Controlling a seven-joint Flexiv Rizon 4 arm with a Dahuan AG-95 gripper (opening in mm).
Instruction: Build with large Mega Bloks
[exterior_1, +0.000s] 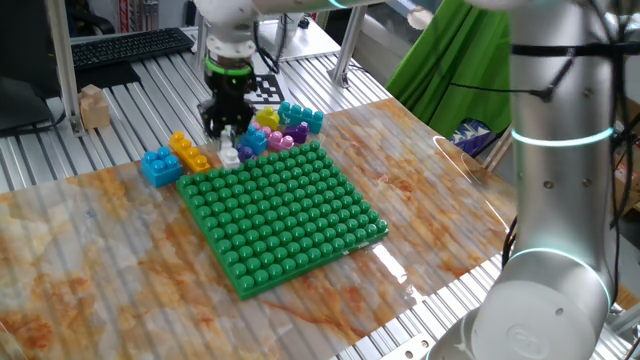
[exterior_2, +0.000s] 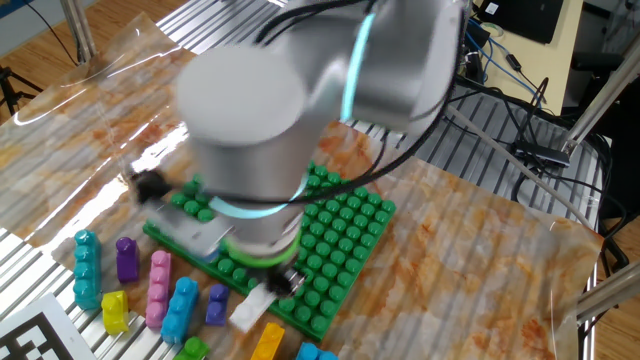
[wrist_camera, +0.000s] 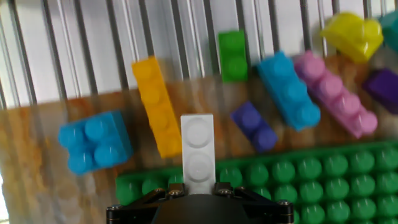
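Observation:
My gripper (wrist_camera: 199, 184) is shut on one end of a white two-stud brick (wrist_camera: 198, 149), which sticks out over the near edge of the green studded baseplate (wrist_camera: 311, 180). In one fixed view the gripper (exterior_1: 226, 135) hangs over the plate's far left corner (exterior_1: 285, 215), with the white brick (exterior_1: 230, 154) below it. Loose bricks lie beside the plate: a blue square one (wrist_camera: 94, 142), a yellow-orange long one (wrist_camera: 157, 106), a small green one (wrist_camera: 232, 56), a light blue one (wrist_camera: 289, 90), a pink one (wrist_camera: 336, 93), a small purple one (wrist_camera: 255, 126) and a yellow one (wrist_camera: 351, 34).
The other fixed view shows the arm's big joint (exterior_2: 250, 120) hiding much of the baseplate (exterior_2: 345, 230). Teal (exterior_2: 87, 268), purple (exterior_2: 127, 260) and pink (exterior_2: 158, 290) bricks lie in a row near a marker tag (exterior_2: 30, 335). A small wooden block (exterior_1: 94, 107) stands at the far left.

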